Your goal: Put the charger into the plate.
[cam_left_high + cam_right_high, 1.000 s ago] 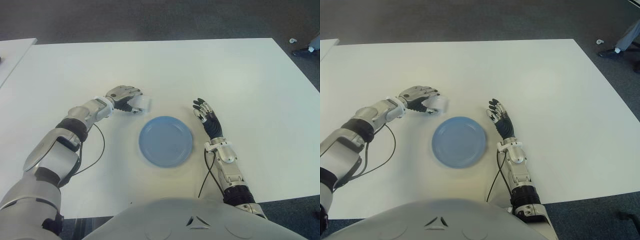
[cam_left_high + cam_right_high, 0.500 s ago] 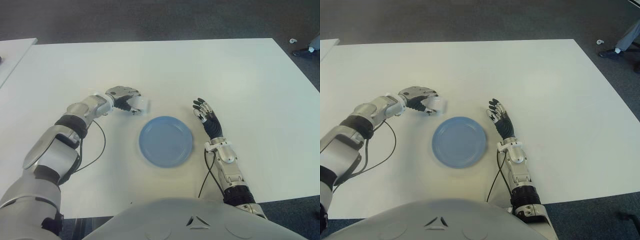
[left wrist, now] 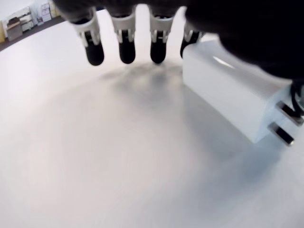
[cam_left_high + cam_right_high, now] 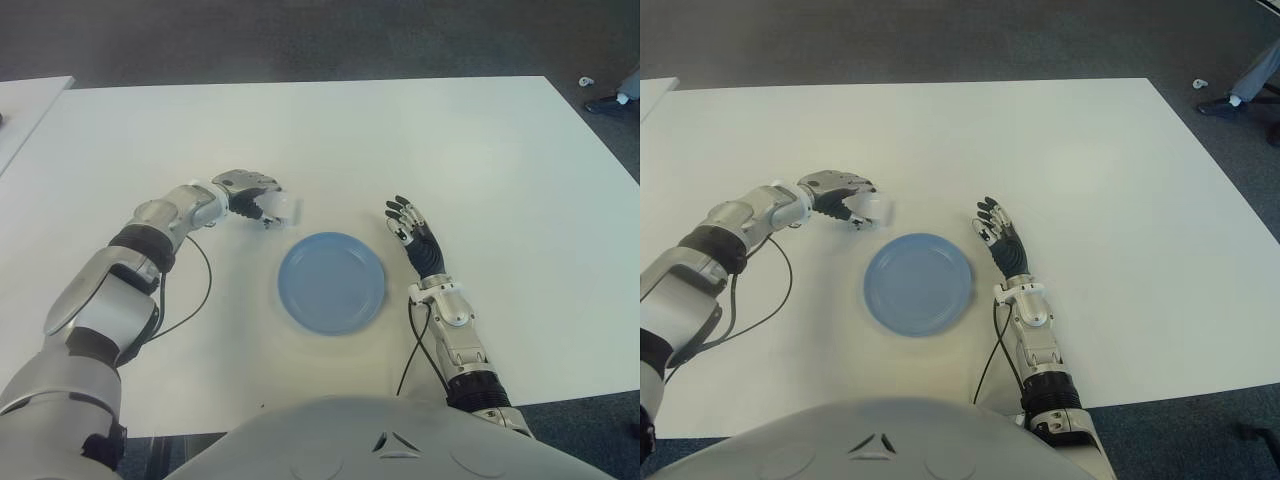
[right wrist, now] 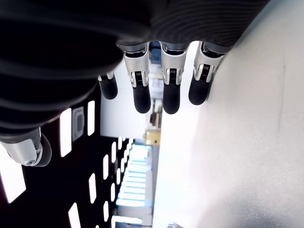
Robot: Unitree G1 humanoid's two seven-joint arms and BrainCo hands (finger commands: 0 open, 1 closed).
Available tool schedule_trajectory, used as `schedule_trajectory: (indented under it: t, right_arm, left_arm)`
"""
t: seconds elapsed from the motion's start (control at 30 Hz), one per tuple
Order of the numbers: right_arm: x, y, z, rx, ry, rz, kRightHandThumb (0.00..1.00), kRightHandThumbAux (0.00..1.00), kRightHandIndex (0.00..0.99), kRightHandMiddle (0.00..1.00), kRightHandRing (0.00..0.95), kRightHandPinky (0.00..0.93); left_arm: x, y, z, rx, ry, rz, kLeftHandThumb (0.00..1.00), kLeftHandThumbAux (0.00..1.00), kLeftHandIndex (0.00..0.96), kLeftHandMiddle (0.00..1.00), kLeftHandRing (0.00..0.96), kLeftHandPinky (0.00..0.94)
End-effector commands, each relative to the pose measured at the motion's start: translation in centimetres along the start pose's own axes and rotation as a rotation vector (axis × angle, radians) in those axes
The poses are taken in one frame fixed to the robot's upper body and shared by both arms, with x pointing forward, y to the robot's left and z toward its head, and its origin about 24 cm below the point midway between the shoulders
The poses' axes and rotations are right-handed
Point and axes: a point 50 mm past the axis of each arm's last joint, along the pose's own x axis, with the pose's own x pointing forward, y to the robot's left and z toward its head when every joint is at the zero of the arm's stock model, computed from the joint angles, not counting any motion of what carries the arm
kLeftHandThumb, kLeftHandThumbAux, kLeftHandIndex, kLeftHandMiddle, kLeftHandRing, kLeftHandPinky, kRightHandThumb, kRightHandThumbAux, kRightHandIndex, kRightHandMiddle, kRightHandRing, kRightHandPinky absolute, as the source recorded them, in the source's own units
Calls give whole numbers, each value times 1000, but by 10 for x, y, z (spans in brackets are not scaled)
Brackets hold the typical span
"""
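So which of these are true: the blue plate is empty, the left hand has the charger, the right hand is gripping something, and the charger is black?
1. The blue plate holds nothing. True.
2. The left hand has the charger. False: it is open around the charger, not yet gripping it.
3. The right hand grips something. False: its fingers are spread and hold nothing; it shows to the right of the plate.
4. The charger is black. False: it is white, with two metal prongs.
5. The charger lies on the plate. False: it is beyond the plate's left rim, over the white table.
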Motion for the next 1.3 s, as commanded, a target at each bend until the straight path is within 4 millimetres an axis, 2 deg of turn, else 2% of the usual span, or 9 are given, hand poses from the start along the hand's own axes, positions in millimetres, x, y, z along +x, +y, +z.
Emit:
schedule_trajectory:
  t: [0.03, 0.53, 0.67, 0.73, 0.87, 0.93, 1.03, 1.13, 1.3]
  right_arm:
    - [-8, 2, -13, 1, 78, 5, 0, 404, 82, 163, 140, 123]
    - [-7, 2, -14, 6, 74, 2, 0, 400, 78, 165, 143, 123]
    - [-8, 2, -14, 6, 72, 0, 0, 402, 78, 168, 146, 122]
    - [-8, 1, -13, 6, 71, -1, 0, 403, 78, 169, 147, 121]
    - [-8, 1, -14, 9, 70, -5, 0, 402, 79, 173, 151, 120]
    - [-8, 1, -13, 10, 69, -8, 0, 402, 80, 174, 152, 119]
    - [-7, 1, -13, 13, 68, -12, 0, 399, 82, 181, 156, 115]
    - [-7, 1, -13, 16, 69, -15, 0, 400, 88, 190, 163, 116]
    - [-7, 1, -13, 18, 70, -19, 0, 403, 93, 198, 172, 120]
  left_arm:
    - [-4, 1, -1, 42, 3, 55, 149, 251, 4, 33, 41, 105]
    - [-7, 4, 2, 257, -21, 196, 164, 220, 78, 145, 131, 143]
    - [-7, 3, 1, 304, -13, 198, 173, 241, 97, 206, 171, 176]
    - [-7, 4, 1, 328, -11, 212, 194, 263, 105, 256, 231, 225]
    - [-9, 5, 3, 374, -19, 301, 342, 377, 245, 531, 506, 470]
    - [-10, 6, 4, 385, -23, 349, 379, 404, 283, 582, 550, 511]
    - [-11, 7, 4, 404, -12, 417, 604, 600, 385, 672, 646, 606]
    - [-11, 7, 4, 414, 4, 428, 679, 665, 421, 731, 717, 679]
    - [-12, 7, 4, 404, 17, 431, 710, 692, 435, 771, 767, 715]
